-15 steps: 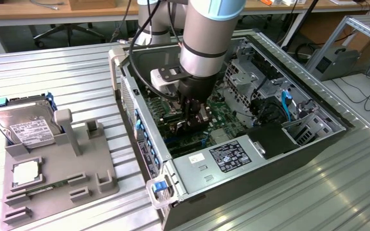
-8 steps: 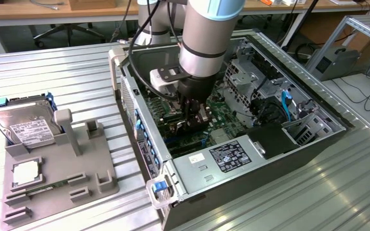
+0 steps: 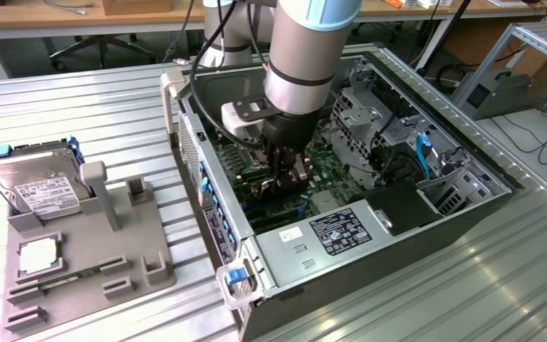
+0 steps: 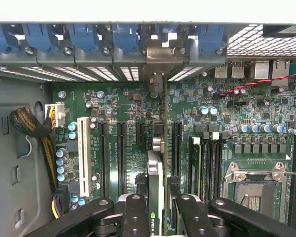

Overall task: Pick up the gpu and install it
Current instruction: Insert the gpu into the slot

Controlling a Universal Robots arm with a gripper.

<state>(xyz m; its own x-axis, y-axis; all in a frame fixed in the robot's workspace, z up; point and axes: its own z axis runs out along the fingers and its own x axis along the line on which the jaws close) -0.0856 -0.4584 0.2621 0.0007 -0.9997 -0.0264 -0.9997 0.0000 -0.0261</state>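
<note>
The gripper [image 4: 156, 207] pinches the gpu [image 4: 158, 148] edge-on between its fingers [image 4: 134, 212], holding the card upright over the motherboard [image 4: 246, 113] inside the open computer case [image 3: 350, 242]. In the exterior view the hard drive [image 3: 36, 182] (silver, white label) stands at nine o'clock from the case.

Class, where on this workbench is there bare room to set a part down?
Bare ribbed metal tabletop lies behind the grey plastic parts holder, and again in front of the open black computer case. The case interior is crowded around the dark GPU card.
</note>
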